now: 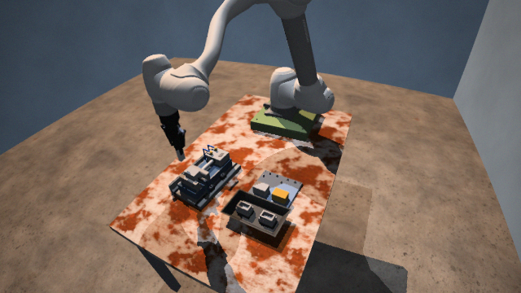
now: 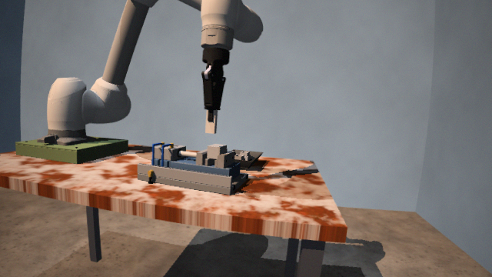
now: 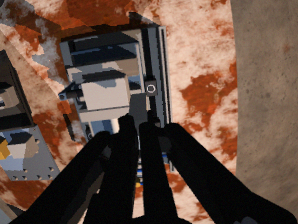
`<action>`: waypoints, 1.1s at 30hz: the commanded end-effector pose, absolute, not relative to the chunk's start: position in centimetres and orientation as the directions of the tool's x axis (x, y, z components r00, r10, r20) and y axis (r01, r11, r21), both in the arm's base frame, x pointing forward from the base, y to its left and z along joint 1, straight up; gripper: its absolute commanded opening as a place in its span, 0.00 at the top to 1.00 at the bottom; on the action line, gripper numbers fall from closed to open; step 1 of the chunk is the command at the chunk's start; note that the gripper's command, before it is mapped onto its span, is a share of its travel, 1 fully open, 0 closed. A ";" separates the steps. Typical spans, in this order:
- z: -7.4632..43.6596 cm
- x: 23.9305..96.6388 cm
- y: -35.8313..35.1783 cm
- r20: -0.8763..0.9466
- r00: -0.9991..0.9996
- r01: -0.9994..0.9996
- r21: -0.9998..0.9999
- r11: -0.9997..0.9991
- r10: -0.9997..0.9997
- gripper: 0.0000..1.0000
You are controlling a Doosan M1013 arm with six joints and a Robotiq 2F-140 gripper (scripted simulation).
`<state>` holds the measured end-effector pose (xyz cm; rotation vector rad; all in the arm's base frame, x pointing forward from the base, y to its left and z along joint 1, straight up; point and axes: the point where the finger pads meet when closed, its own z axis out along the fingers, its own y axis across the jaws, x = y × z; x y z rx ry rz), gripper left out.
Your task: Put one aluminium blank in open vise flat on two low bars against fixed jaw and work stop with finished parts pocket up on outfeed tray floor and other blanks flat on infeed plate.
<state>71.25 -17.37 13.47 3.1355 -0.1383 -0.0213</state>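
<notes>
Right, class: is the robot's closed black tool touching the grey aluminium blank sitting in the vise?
Apart. The exterior view shows the tool hanging well above the blank, with bare wall between them.

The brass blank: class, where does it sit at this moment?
In the top view, the brass blank lies on the infeed plate, right of the grey aluminium blank and just behind the outfeed tray.
</notes>
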 end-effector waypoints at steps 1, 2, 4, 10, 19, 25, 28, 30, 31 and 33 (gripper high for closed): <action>14.9 71.4 -17.7 -0.003 0.996 -0.088 0.006 -0.996 -0.088 1.00; 15.1 71.4 -17.7 -0.003 0.996 -0.088 0.006 -0.996 -0.088 1.00; 15.4 71.4 -17.7 -0.003 0.996 -0.088 0.006 -0.996 -0.088 1.00; 16.0 71.4 -17.7 -0.003 0.996 -0.088 0.006 -0.996 -0.088 1.00; 16.0 71.4 -17.7 -0.003 0.996 -0.088 0.006 -0.996 -0.088 1.00; 16.0 71.4 -17.7 -0.003 0.996 -0.088 0.006 -0.996 -0.088 1.00; 16.0 71.4 -17.7 -0.003 0.996 -0.088 0.006 -0.996 -0.088 1.00; 16.0 71.4 -17.7 -0.003 0.996 -0.088 0.006 -0.996 -0.088 1.00; 16.0 71.4 -17.7 -0.003 0.996 -0.088 0.006 -0.996 -0.088 1.00; 16.0 71.4 -17.7 -0.003 0.996 -0.088 0.006 -0.996 -0.088 1.00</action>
